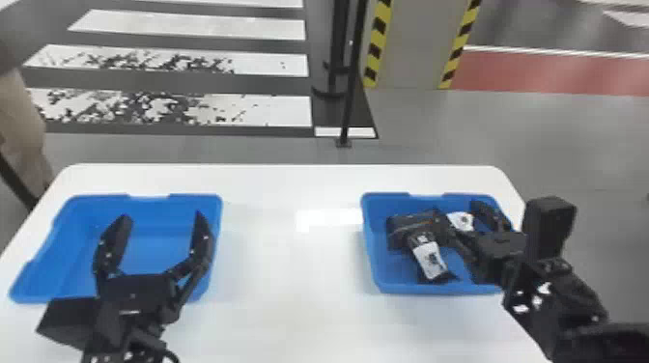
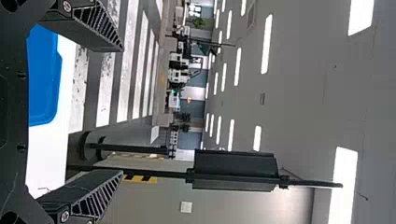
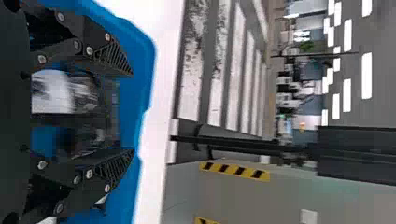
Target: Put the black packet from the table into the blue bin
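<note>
In the head view the right gripper (image 1: 458, 213) is above the right blue bin (image 1: 376, 282), well over black packets. One black packet (image 1: 431, 263) with a white label lies near the bin's front; another dark packet (image 1: 403, 230) is behind it, partly hidden by the gripper. In the right wrist view the right gripper (image 3: 134, 112) is open, with a black packet (image 3: 91, 100) beyond its fingers, apparently ungripped. The left gripper (image 1: 162, 217) is open above the left blue bin (image 1: 29, 289); in the left wrist view the left gripper (image 2: 123, 111) has nothing between its fingers.
Both bins stand on the white table (image 1: 289, 270), one at each side. A black pole (image 1: 348, 96) rises from the floor past the table's far edge. Part of a person shows at the left edge, beside the table.
</note>
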